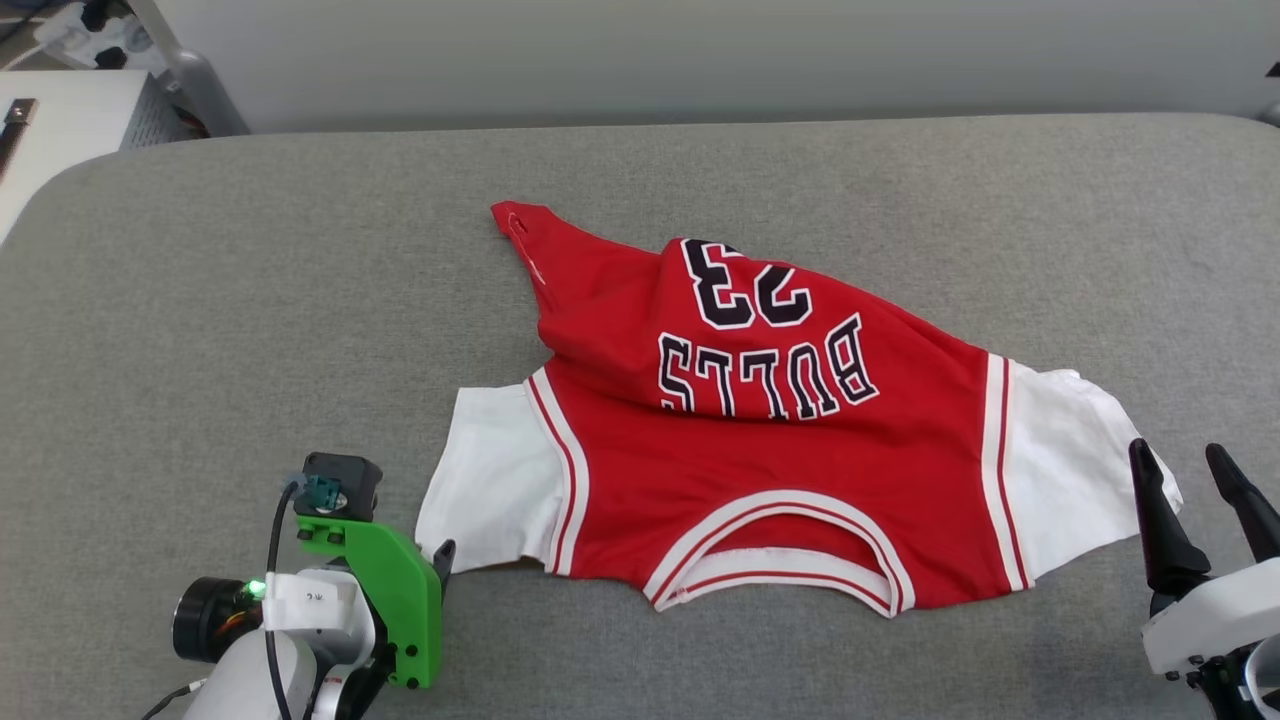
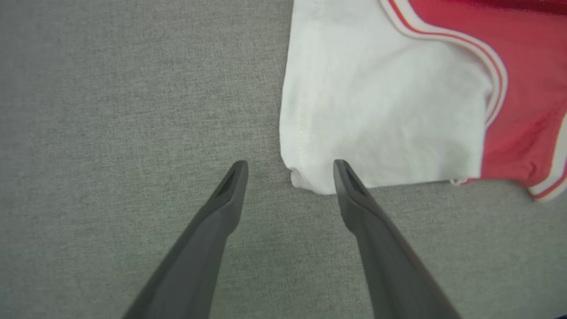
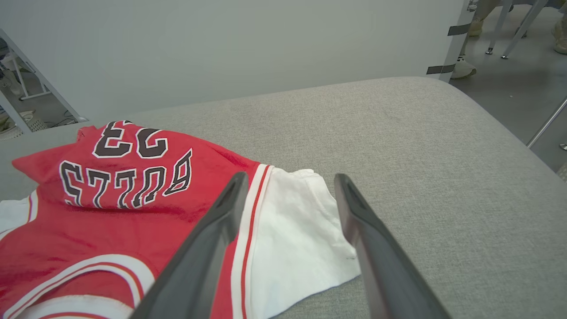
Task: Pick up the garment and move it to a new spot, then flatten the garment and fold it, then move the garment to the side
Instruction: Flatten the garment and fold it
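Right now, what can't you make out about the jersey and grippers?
Left wrist view: unclear whether the left gripper touches the white sleeve; top and right edges cut off most of the garment.
Head view: the garment's far end folds over, hiding cloth beneath; a green bracket mostly hides the left fingers.
Right wrist view: the bottom edge cuts off the collar.

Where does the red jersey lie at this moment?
In the head view the red jersey lies at the middle of the grey padded surface, collar toward the robot, between the left gripper and the right gripper.
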